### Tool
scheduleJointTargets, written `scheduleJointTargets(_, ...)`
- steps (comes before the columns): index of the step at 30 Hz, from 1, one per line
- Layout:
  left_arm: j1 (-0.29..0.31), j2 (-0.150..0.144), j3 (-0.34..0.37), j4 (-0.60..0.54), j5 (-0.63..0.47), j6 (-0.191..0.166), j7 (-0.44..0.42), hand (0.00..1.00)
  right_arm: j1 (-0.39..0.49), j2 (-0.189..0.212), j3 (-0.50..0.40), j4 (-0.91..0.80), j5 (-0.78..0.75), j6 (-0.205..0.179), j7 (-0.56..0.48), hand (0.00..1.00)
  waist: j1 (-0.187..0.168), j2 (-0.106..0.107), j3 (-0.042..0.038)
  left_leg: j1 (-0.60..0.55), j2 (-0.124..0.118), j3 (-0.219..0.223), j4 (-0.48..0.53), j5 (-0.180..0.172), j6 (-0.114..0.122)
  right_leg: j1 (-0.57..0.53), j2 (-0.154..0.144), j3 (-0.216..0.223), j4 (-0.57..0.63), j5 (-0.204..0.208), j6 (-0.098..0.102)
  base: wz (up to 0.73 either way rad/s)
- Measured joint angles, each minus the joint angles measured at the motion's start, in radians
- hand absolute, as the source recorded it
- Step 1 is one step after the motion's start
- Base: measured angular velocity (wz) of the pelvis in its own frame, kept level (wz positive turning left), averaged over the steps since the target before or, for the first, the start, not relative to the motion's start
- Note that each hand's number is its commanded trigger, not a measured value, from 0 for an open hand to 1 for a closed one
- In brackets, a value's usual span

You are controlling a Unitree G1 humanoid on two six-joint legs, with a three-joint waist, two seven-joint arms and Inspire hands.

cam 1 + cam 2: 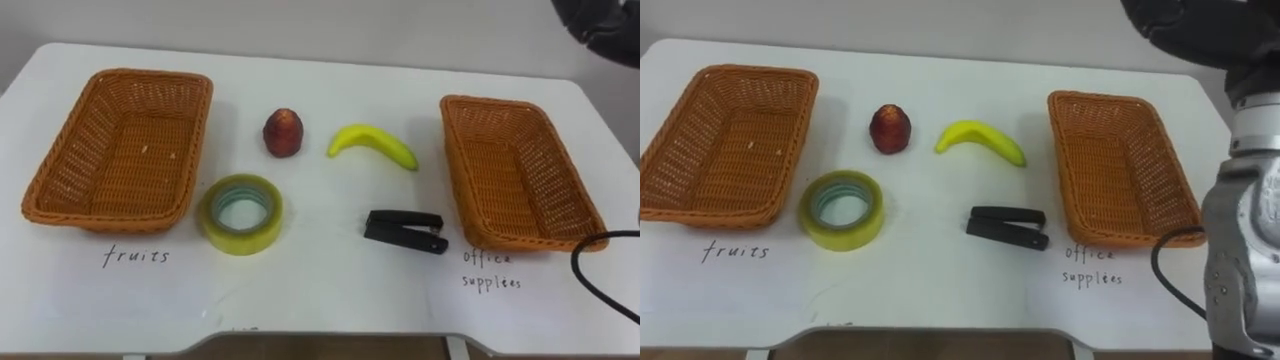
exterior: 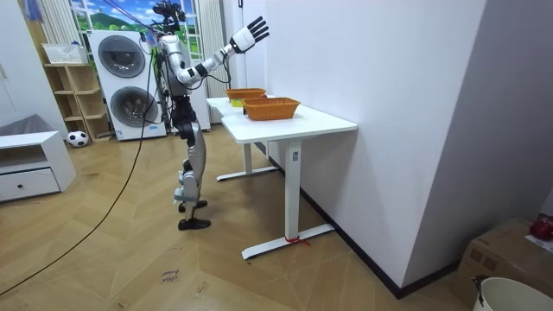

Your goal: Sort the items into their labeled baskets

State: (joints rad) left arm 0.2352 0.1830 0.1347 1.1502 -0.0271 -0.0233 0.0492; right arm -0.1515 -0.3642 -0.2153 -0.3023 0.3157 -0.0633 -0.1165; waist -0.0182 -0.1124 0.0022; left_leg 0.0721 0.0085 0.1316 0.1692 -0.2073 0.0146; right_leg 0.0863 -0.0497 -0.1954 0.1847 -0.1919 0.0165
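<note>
Sorting not yet started: right robot hand [image 2: 251,33] raised high, fingers spread, empty.
Red fruit [image 1: 283,132], banana [image 1: 372,143], tape roll [image 1: 241,213] and stapler [image 1: 404,230] lie on the surface [image 1: 320,290] between the empty fruits basket [image 1: 150,75] and supplies basket [image 1: 480,100]; next, probably a reach down for one.

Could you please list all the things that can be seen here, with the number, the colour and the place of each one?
table: one, white, beside the wall.
wicker baskets: two, orange-brown, empty; one at the table's left, one at its right.
apple: one, red, between the baskets, towards the back.
banana: one, yellow, right of the apple.
tape roll: one, yellow-green, lying flat in front of the apple.
stapler: one, black, in front of the banana.
handwritten labels: two, black, one before each basket.
washing machines: two, white, stacked behind the robot.
right hand: one, black and white, raised above the table, fingers spread.
</note>
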Motion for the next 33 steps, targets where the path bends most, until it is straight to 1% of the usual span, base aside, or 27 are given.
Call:
scheduleJointTargets(2,-0.007,0.003,0.000,0.005,0.000,0.002,-0.007,0.00,0.000,0.000,0.014,0.005,-0.061,0.001,0.046,0.00,0.001,0.001,0.0007,-0.003,0.000,-0.002,-0.001,0.000,0.000,-0.002,0.000,0.000,0.000,0.000,0.000,0.00)
scheduleJointTargets(5,-0.008,0.004,-0.002,0.000,0.000,0.002,-0.014,0.00,0.000,-0.004,0.037,0.013,-0.085,0.001,0.078,0.00,0.010,0.002,0.0011,-0.004,0.002,0.000,-0.001,0.000,0.000,-0.003,0.001,0.000,0.000,0.001,-0.002,0.00)
scheduleJointTargets(7,-0.009,0.004,-0.011,-0.008,0.000,0.003,-0.014,0.00,0.000,-0.005,0.053,0.016,-0.090,0.019,0.115,0.00,0.020,0.003,0.0014,-0.004,0.002,0.000,-0.001,0.000,0.000,-0.004,0.002,0.000,0.000,0.001,-0.002,0.00)
scheduleJointTargets(10,-0.009,0.004,-0.020,-0.013,0.001,0.003,-0.014,0.00,0.000,-0.005,0.068,0.016,-0.090,0.034,0.155,0.00,0.026,0.003,0.0012,-0.004,0.002,0.000,-0.001,0.000,0.000,-0.004,0.002,0.000,0.000,0.001,-0.002,0.00)
scheduleJointTargets(17,-0.014,0.007,-0.019,-0.015,0.001,0.003,-0.026,0.00,0.000,-0.005,0.079,0.016,-0.139,0.047,0.230,0.00,0.040,0.002,0.0005,-0.005,0.001,0.000,-0.002,0.000,0.000,-0.004,0.000,-0.001,-0.002,0.001,-0.002,0.00)
scheduleJointTargets(19,-0.015,0.009,-0.021,-0.016,0.000,0.003,-0.033,0.00,0.000,-0.005,0.087,0.016,-0.157,0.057,0.241,0.00,0.045,0.001,0.0002,-0.006,0.001,0.000,-0.002,0.000,0.000,-0.004,0.000,-0.001,-0.002,0.001,-0.002,0.00)
scheduleJointTargets(21,-0.018,0.010,-0.021,-0.016,0.000,0.004,-0.033,0.00,0.000,-0.005,0.099,0.016,-0.170,0.069,0.252,0.00,0.044,0.000,0.0011,-0.006,0.001,-0.001,-0.002,0.000,0.000,-0.004,0.001,-0.001,-0.002,0.001,-0.001,0.00)
scheduleJointTargets(25,-0.033,0.015,-0.022,-0.016,0.000,0.019,-0.036,0.00,0.000,-0.006,0.124,0.019,-0.224,0.087,0.291,0.00,0.049,-0.004,0.0029,-0.008,0.001,-0.002,-0.001,0.000,0.000,-0.005,0.001,0.000,-0.002,0.002,-0.001,0.00)
scheduleJointTargets(26,-0.035,0.018,-0.022,-0.016,0.002,0.021,-0.038,0.00,0.000,-0.006,0.126,0.020,-0.250,0.088,0.306,0.00,0.051,-0.006,0.0021,-0.008,0.001,-0.003,-0.001,0.000,0.000,-0.006,0.001,-0.001,-0.002,0.002,-0.001,0.00)
scheduleJointTargets(28,-0.039,0.022,-0.022,-0.016,0.002,0.025,-0.041,0.00,0.000,-0.006,0.128,0.037,-0.255,0.088,0.329,0.00,0.053,-0.010,-0.0008,-0.007,0.001,-0.003,-0.001,0.000,0.000,-0.004,0.001,-0.001,-0.002,0.002,-0.002,0.00)
scheduleJointTargets(30,-0.041,0.026,-0.022,-0.018,0.002,0.028,-0.041,0.00,0.000,-0.006,0.130,0.059,-0.261,0.097,0.349,0.00,0.053,-0.015,-0.0025,-0.006,0.001,-0.003,0.000,0.000,0.000,-0.003,0.001,-0.001,-0.002,0.002,-0.001,0.00)
scheduleJointTargets(31,-0.040,0.028,-0.022,-0.025,0.002,0.031,-0.044,0.00,0.000,-0.006,0.131,0.064,-0.278,0.108,0.362,0.00,0.053,-0.017,-0.0021,-0.006,0.001,-0.003,0.000,0.000,0.000,-0.003,0.000,-0.001,-0.002,0.002,-0.001,0.00)
scheduleJointTargets(33,-0.042,0.028,-0.022,-0.031,0.000,0.031,-0.046,0.00,0.001,-0.006,0.135,0.075,-0.289,0.110,0.382,0.00,0.053,-0.020,0.0002,-0.005,0.001,-0.003,0.001,0.000,0.000,-0.003,0.000,0.000,-0.002,0.002,-0.001,0.00)
